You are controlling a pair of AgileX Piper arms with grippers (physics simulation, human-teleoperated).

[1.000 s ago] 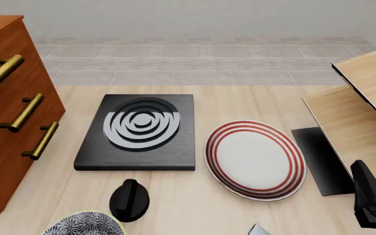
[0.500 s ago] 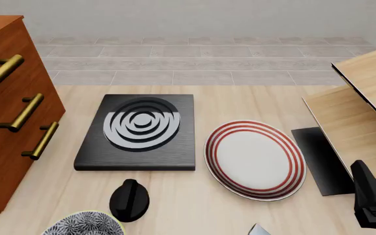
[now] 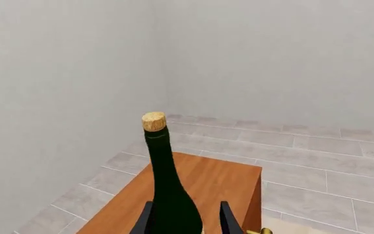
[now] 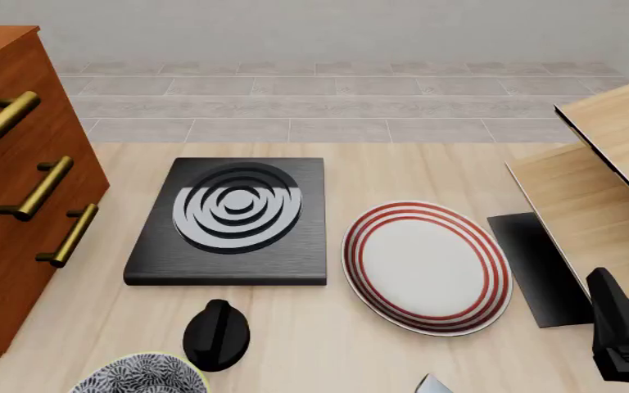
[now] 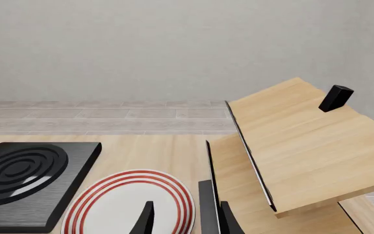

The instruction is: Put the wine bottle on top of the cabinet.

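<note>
Nothing has shifted in the front view over the last second. The left gripper (image 3: 185, 222) pinches the wine bottle (image 3: 167, 195), upright above the cabinet (image 3: 203, 187) top at lower centre of frame; it seems ready for lowering. Right gripper (image 5: 183, 219) spread, idle.

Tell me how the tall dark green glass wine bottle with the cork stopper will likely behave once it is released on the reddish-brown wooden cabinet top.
The tall dark green glass wine bottle is slender and upright between the left gripper's fingers, so it looks top-heavy and apt to tip if nudged. Being glass, it is probably rigid, slippery and breakable. The reddish-brown wooden cabinet top looks flat, which should help it stand.
</note>
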